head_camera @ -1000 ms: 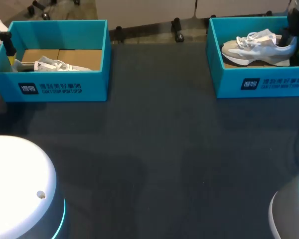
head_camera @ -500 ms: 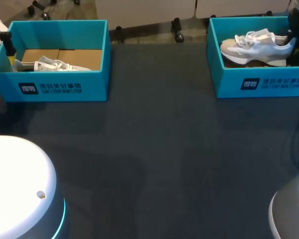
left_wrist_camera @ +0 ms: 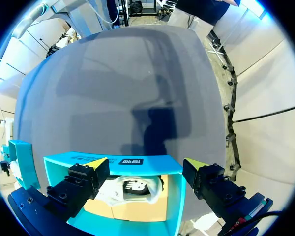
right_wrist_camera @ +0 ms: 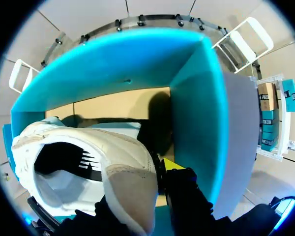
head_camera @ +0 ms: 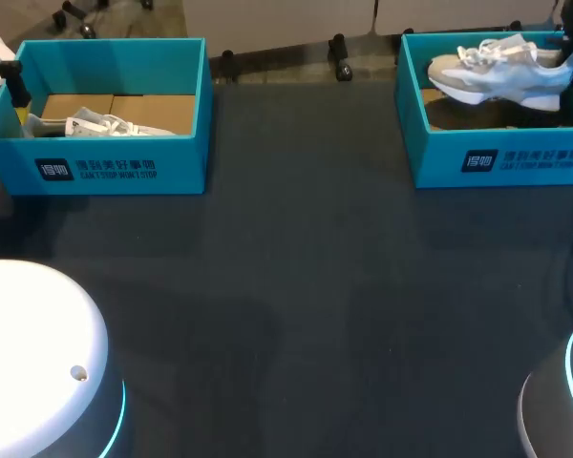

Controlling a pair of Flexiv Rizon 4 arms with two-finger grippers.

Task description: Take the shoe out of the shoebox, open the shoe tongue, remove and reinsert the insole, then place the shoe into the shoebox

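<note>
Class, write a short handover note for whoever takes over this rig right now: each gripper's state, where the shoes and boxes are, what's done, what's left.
Right gripper: shut on the right shoe at its heel.
Left gripper: open, above the left shoebox, touching nothing.
The right shoe hangs inside the right shoebox. A second shoe lies in the left shoebox.
Done: shoe gripped and raised.
Left: bring it out over the table, then every later step through reboxing.
</note>
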